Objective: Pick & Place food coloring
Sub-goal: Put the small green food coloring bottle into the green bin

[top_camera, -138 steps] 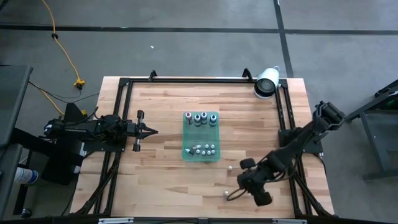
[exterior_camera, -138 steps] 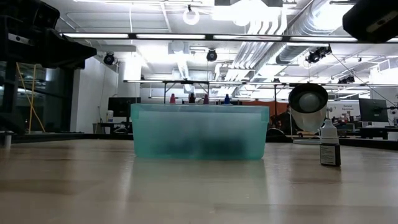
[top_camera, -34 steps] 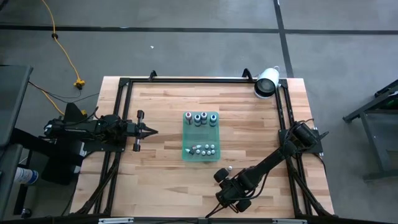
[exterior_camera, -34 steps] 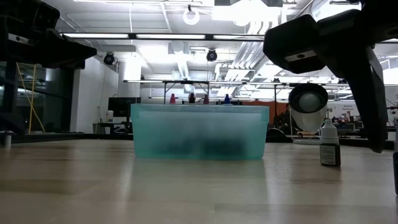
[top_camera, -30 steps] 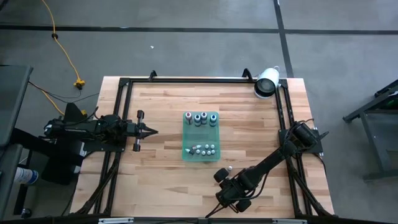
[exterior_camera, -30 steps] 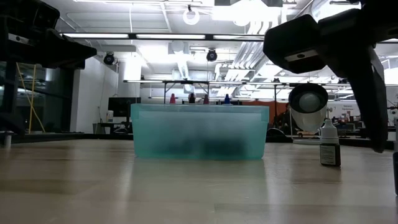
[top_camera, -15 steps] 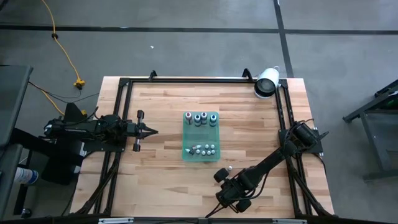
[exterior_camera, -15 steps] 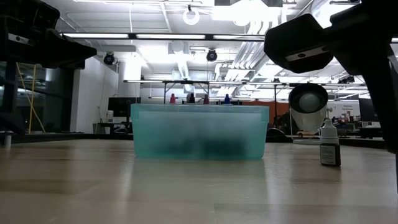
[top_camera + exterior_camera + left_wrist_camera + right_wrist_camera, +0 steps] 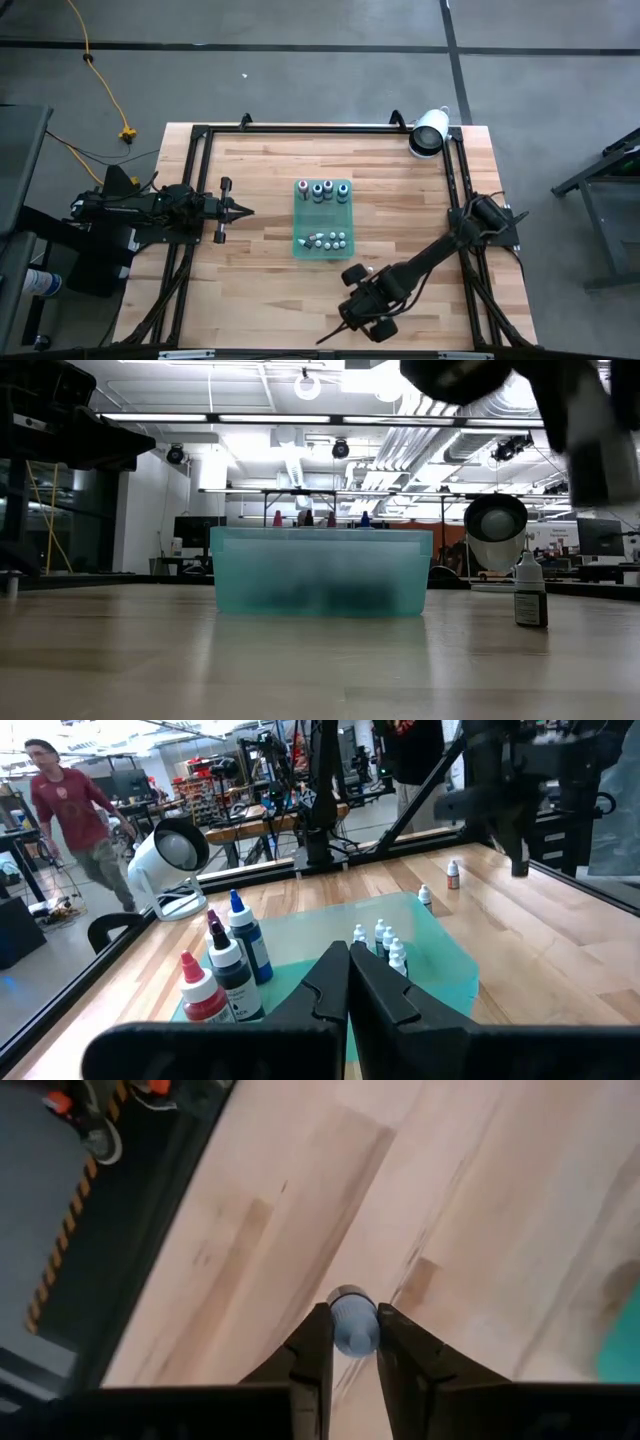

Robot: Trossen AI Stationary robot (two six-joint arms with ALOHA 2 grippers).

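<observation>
The right tool point(image 9: 351, 1342) has just closed on a small whitish-grey food coloring bottle point(image 9: 351, 1323) and lifted it off the wooden surface point(image 9: 260, 290), lower centre of the high view; carrying to the translucent green tray point(image 9: 322, 218) likely follows. Left tool point(image 9: 243, 209) rests shut, mid-left.

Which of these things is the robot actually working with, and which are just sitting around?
In the job:
- small bottle pinched in the right gripper
- bottles in the green tray
- loose bottle on the table

Just lying about:
- white lamp
- yellow cable
- left gripper, shut, waiting
</observation>
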